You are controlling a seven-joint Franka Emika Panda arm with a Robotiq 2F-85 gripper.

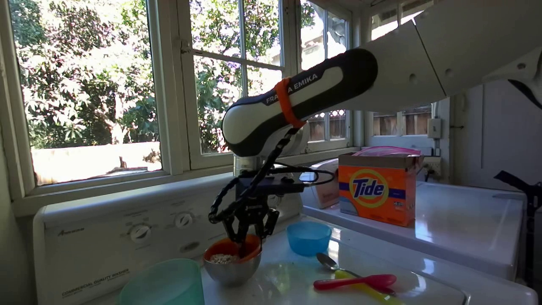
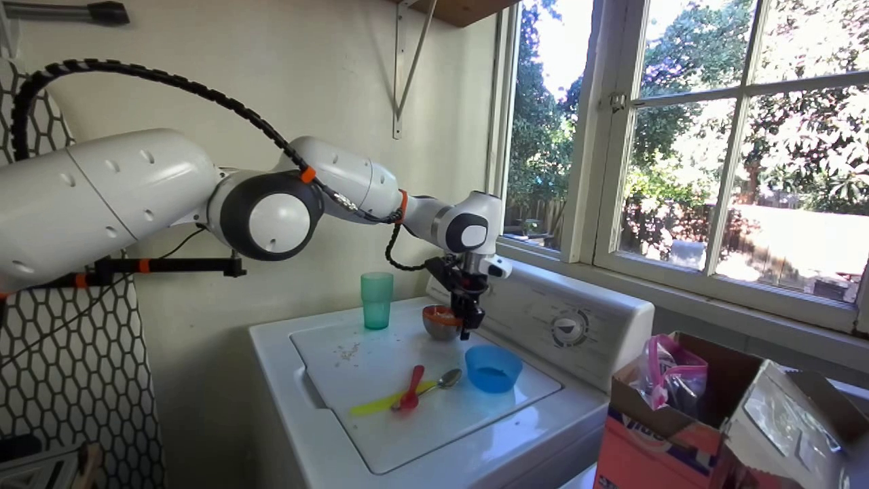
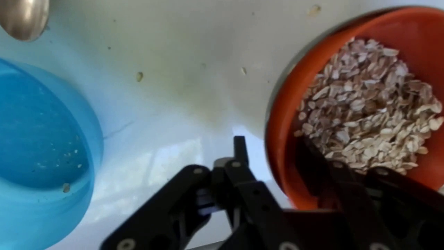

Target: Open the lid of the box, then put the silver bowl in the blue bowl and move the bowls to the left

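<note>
Straddling rims of orange bowl [image 3: 288, 100] and surrounding silver bowl [image 1: 232, 273] at three o'clock in the wrist view, with gripper [image 3: 274, 158] spread, one fingertip [image 3: 312, 170] inside beside oats [image 3: 371, 111], one outside. Locate blue bowl [image 3: 34, 139] at nine o'clock, spoon [image 3: 26, 15] at ten; in an exterior view, box [image 2: 652, 448] at four o'clock with lid [image 2: 787, 421] open.

Three bowls [image 1: 309, 239], three utensils [image 1: 355, 281], one cup [image 2: 377, 302], one box [image 1: 377, 190]

Blue bowl [image 1: 309, 239] of smooth plastic
</note>
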